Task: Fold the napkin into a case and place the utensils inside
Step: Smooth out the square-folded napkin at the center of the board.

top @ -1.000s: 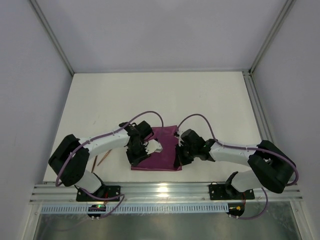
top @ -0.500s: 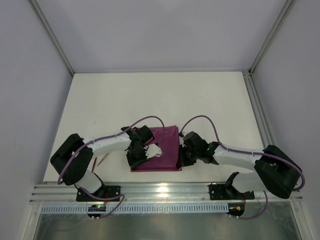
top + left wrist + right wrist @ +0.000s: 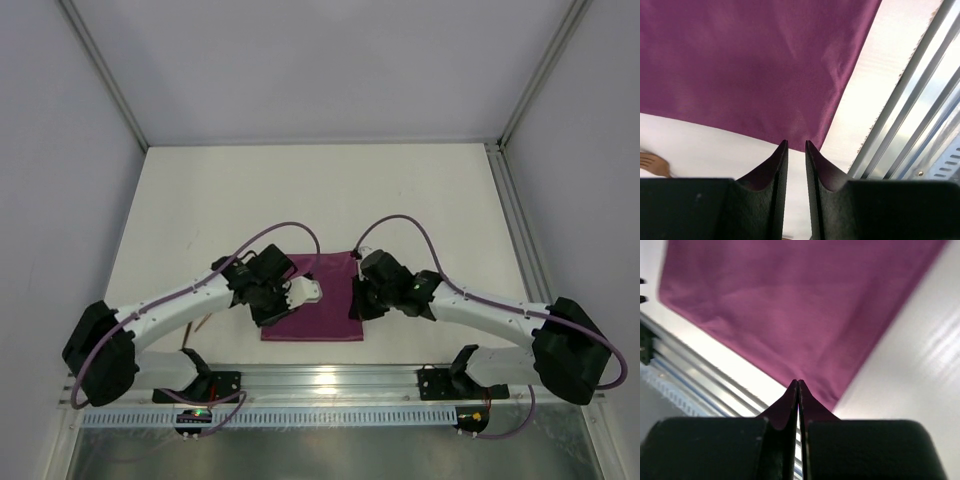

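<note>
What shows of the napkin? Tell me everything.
The napkin is a plain plum-purple cloth, roughly square and soft, with faint ripples. It lies flat on the white table, close to the near rail. The left gripper hangs over its near left corner and the right gripper over its near right corner; contact cannot be told.

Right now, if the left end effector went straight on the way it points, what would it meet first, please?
Most likely the napkin: the left end effector points at its edge near a corner, though its height above the cloth is unclear.
</note>
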You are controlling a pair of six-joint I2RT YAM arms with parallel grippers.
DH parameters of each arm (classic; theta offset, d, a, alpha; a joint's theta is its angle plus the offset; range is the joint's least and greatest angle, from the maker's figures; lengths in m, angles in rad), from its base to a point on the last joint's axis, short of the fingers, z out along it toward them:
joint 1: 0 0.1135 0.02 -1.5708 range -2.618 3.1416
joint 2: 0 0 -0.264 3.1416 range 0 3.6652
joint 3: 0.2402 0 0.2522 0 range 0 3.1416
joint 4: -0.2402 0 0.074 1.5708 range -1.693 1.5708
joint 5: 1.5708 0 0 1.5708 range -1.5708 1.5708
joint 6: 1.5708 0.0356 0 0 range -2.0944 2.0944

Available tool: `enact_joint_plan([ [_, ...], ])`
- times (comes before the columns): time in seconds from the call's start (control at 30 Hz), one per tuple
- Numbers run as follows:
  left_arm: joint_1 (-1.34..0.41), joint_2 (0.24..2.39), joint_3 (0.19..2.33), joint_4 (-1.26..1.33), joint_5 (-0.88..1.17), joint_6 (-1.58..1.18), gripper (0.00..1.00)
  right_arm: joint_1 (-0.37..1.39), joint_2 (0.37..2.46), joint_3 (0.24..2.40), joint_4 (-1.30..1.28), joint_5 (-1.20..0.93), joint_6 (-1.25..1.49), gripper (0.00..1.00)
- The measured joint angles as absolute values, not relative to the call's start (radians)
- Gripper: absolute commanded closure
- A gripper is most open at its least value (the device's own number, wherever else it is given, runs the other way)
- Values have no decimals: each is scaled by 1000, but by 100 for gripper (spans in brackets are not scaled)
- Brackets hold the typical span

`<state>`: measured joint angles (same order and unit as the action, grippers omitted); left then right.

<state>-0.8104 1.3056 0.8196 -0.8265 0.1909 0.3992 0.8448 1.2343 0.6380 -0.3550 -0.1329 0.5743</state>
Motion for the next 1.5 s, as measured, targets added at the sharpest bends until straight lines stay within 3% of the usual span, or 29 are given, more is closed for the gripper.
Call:
enact_joint_plan([
  [0.23, -810, 1232, 786, -805, 192, 410, 79, 977, 1353, 723, -178, -201, 627, 97],
  [0.6, -811, 1267, 656, -741, 148, 447, 78, 980, 1591, 719, -37, -274, 693, 97],
  [1.3, -829, 1310, 653, -706, 97, 455, 81, 939, 1478, 585, -44, -250, 736, 97],
  [1.5, -829, 1192, 793, -782, 171, 435, 81, 939, 1479, 587, -45, -251, 732, 97],
])
